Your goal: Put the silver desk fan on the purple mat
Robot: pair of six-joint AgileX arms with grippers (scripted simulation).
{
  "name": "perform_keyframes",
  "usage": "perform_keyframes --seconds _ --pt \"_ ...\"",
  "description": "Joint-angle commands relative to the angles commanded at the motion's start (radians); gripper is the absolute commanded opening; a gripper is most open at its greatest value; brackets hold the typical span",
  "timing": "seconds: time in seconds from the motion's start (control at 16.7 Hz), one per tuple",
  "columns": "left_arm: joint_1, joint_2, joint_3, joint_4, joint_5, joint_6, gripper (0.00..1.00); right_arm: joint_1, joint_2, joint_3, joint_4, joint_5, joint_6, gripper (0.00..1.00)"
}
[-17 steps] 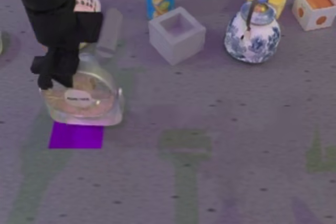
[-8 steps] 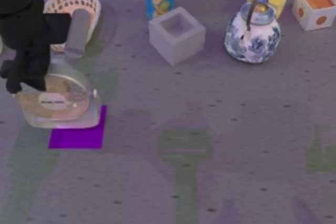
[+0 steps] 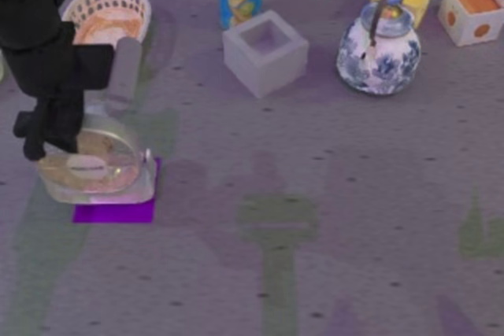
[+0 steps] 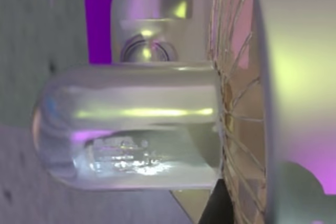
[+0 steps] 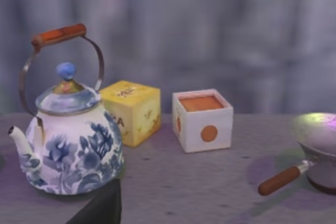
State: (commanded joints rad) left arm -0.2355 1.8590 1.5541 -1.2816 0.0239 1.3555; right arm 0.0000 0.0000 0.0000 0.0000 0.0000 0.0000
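Top view: left claw [image 3: 49,127] sits over the left part of the surface [image 3: 331,194], clenched on the silver desk fan [image 3: 93,167] at the upper rim of its grille. Fan leans with its face turned up toward the camera; white centre label visible. Its base end overlaps the purple mat [image 3: 118,212], of which only a strip along the near edge and the right corner shows. Fan looks offset toward the mat's left and far side, not centred. Cannot tell whether the base is touching the mat or held just above it.

Left wrist view: motor housing of the fan [image 4: 131,124] fills the frame, wire grille beside it, purple mat [image 4: 100,19] behind. Consistent with a firm hold close to the mat.

Right arm: not seen in the top view; its wrist view looks at a blue-and-white kettle [image 5: 68,145], a yellow box [image 5: 131,109] and a white box with orange dots [image 5: 202,119], well apart from the work. Its claw state cannot be told.

Step in hand (judgement): placement phase, fan carried to the mat, release not yet done.

Next move calls for: small shift toward the mat's middle, settle the squared base flat, then let go and lift away without tipping the fan.
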Motion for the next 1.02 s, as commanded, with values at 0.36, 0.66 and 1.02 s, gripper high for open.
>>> perform_keyframes --seconds 0.36,0.66,1.02 --pt "0.000 0.000 0.000 0.000 0.000 0.000 0.30 0.000 0.000 0.000 0.000 0.000 0.000 1.00" --pt "0.000 0.000 0.000 0.000 0.000 0.000 0.68 0.000 0.000 0.000 0.000 0.000 0.000 1.00" --pt "0.000 0.000 0.000 0.000 0.000 0.000 1.00 0.000 0.000 0.000 0.000 0.000 0.000 1.00"
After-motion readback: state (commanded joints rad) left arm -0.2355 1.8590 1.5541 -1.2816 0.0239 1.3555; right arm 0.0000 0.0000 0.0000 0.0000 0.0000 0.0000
